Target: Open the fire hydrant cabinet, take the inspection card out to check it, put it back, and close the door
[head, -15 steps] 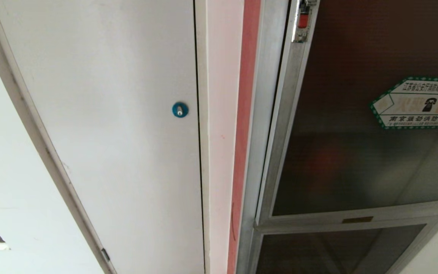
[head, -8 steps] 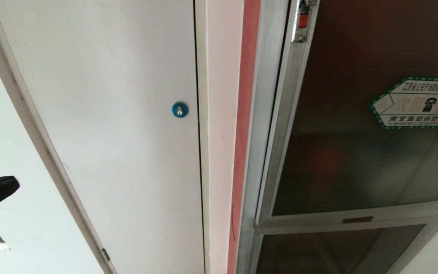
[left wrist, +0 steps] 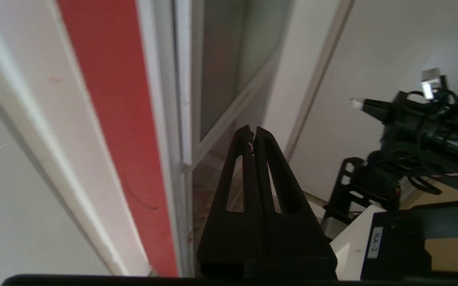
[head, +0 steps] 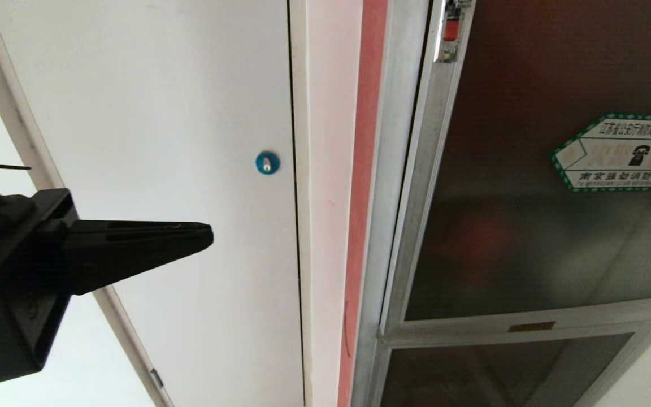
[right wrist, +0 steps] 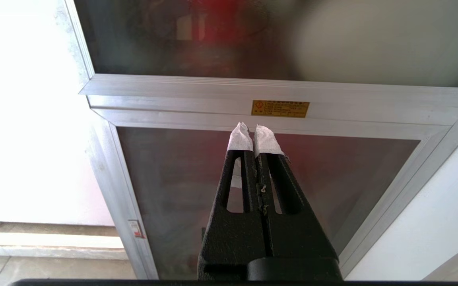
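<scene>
Indoors, white panel door (head: 150,113) beside the shut door (head: 529,198); both grippers' fingers closed, empty.

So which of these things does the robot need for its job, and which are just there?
Needed for the job:
- fire hydrant cabinet
- its door with the phone sticker, closed
- left gripper, shut, in front of the white door

Just there:
- white door with the blue lock
- lower glass door
- right gripper, shut
</scene>
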You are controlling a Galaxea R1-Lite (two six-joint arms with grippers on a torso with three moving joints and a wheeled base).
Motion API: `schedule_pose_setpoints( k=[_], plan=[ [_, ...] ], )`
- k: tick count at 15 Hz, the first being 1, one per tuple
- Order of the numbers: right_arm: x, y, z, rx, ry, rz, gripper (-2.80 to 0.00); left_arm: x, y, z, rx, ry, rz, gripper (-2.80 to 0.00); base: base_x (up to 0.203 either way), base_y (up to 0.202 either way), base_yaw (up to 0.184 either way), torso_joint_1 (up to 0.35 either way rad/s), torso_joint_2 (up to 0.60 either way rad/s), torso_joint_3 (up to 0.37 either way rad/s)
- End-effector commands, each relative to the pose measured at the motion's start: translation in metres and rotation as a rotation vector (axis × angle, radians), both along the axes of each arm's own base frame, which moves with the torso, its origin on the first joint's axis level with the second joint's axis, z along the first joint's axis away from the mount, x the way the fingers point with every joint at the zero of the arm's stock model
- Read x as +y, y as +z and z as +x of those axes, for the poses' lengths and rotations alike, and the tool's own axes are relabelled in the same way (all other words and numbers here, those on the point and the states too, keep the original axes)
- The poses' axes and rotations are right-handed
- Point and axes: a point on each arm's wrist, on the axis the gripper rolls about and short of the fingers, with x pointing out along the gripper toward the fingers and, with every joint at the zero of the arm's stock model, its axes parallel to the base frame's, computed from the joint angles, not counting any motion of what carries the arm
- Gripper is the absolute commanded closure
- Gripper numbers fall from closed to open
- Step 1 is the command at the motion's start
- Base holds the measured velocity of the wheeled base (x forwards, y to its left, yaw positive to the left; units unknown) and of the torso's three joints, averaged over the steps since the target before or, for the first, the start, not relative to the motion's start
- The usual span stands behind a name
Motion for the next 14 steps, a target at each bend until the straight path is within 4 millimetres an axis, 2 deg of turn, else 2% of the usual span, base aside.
schedule_pose_setpoints(
  k=[1, 6, 8, 14],
  plan=[
    [0.000, 0.000, 0.000, 0.000, 0.001, -0.001, 0.00, -0.021, -0.006, 0.019, 0.056, -0.049, 0.027, 0.00, 0.000, 0.000, 0.000, 0.000, 0.00, 0.000],
    [0.000, 0.000, 0.000, 0.000, 0.001, -0.001, 0.00, -0.034, -0.004, 0.028, 0.069, -0.084, 0.035, 0.00, 0.000, 0.000, 0.000, 0.000, 0.00, 0.000],
    [0.000, 0.000, 0.000, 0.000, 0.001, -0.001, 0.00, -0.037, -0.007, 0.032, 0.080, -0.083, 0.044, 0.00, 0.000, 0.000, 0.000, 0.000, 0.00, 0.000],
    [0.000, 0.000, 0.000, 0.000, 0.001, -0.001, 0.00, -0.041, 0.002, 0.038, 0.060, -0.077, 0.031, 0.00, 0.000, 0.000, 0.000, 0.000, 0.00, 0.000]
  ],
)
